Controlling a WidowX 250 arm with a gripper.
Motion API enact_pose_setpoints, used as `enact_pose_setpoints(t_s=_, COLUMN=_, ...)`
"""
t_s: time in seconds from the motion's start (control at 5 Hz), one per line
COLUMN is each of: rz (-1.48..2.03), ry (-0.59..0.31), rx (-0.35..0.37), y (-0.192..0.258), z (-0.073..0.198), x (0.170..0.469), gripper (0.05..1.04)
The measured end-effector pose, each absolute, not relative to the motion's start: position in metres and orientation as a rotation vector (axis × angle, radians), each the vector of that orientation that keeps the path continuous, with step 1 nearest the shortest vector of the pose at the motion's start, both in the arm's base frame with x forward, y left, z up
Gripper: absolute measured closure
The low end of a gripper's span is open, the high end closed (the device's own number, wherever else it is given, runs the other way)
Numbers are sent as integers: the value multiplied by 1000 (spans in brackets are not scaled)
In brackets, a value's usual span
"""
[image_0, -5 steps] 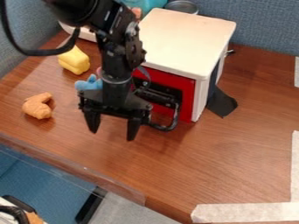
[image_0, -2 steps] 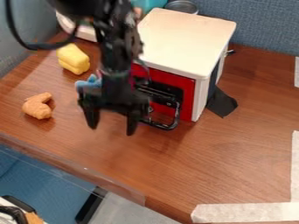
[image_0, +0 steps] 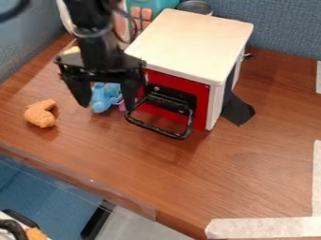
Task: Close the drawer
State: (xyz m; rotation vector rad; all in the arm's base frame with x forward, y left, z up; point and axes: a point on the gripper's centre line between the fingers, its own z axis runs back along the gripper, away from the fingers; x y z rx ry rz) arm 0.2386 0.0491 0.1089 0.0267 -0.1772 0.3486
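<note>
- end effector: gripper point(image_0: 107, 106) is held open, fingers set wide apart, pointed down. it is placed just left of the box point(image_0: 191, 44), by the box's front corner.
- task item: red drawer front point(image_0: 199, 101) is set in the box's near face. black wire handle point(image_0: 179, 136) is stuck out from it, low over the table point(image_0: 188, 187). whether the drawer is fully seated cannot be told.
- handle's left end is overlapped or nearly met by one fingertip; contact cannot be confirmed.
- blue toy point(image_0: 103, 98) is seen between the fingers, left of the box, partly covered by the gripper.
- orange toy point(image_0: 41, 114) is laid well left of the box.
- yellow toy point(image_0: 72, 50) is mostly hidden by the gripper, left of the box.
- black flap point(image_0: 238, 110) is laid at the box's right side.
- round metal container point(image_0: 194, 6) is placed behind the box.
</note>
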Motion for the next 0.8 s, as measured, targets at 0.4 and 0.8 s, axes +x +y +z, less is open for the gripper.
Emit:
enact_pose_setpoints(t_s=0.4, rz=321, ry=-200, rx=90, y=44, z=124, x=235, gripper=83)
enact_pose_setpoints(t_s=0.8, rz=333, ry=-199, rx=94, y=46, z=124, x=234, gripper=83)
